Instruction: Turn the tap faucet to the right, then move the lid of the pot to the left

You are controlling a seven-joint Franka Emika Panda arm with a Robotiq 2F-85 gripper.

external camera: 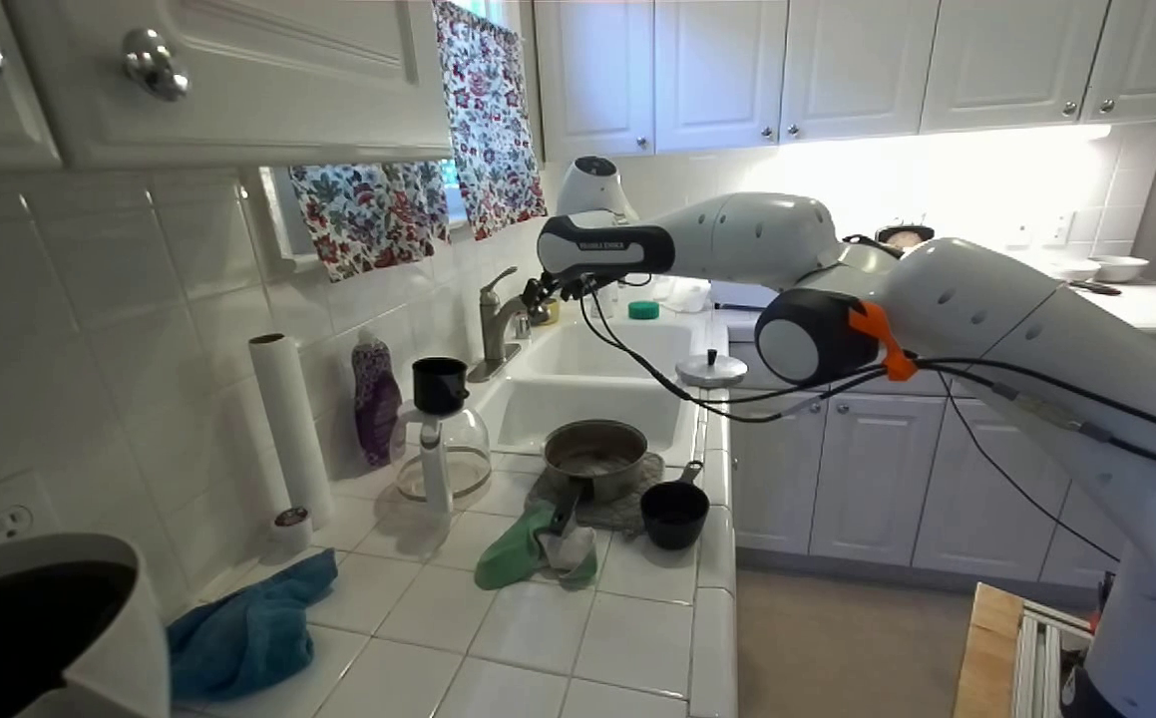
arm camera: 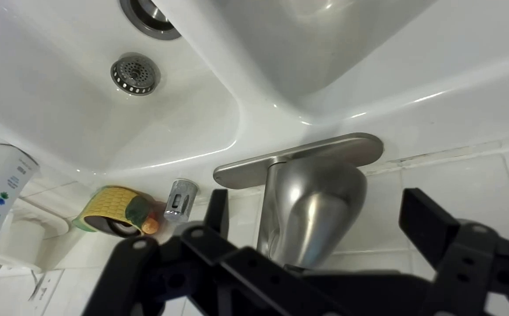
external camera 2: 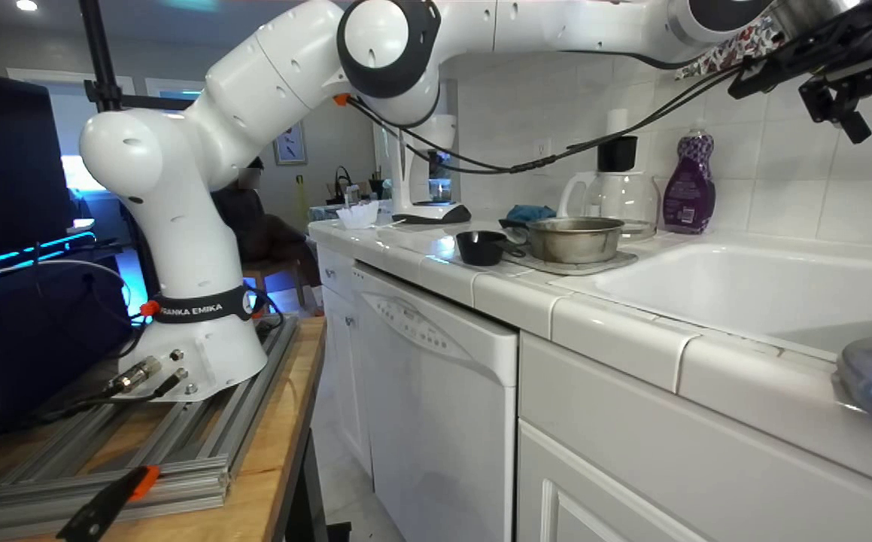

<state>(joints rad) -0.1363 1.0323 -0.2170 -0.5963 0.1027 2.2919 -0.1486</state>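
Black band (external camera 2: 202,307) lettered “RANKA EMIKA”, hand (arm camera: 321,217) spread, near tap faucet (arm camera: 315,193)

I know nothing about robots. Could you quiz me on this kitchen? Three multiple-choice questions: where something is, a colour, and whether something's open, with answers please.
1. Where does the metal pot stand?
A) In the sink
B) On a grey mat
C) On the floor

2. What colour is the bottle beside the glass carafe?
A) Purple
B) Yellow
C) Green

3. Is the gripper open or shut?
A) Shut on a cloth
B) Shut on nothing
C) Open

1 B: both exterior views show the mat beneath it.
2 A: both exterior views show purple.
3 C: in the wrist view its fingers stand apart, the tap showing between them.
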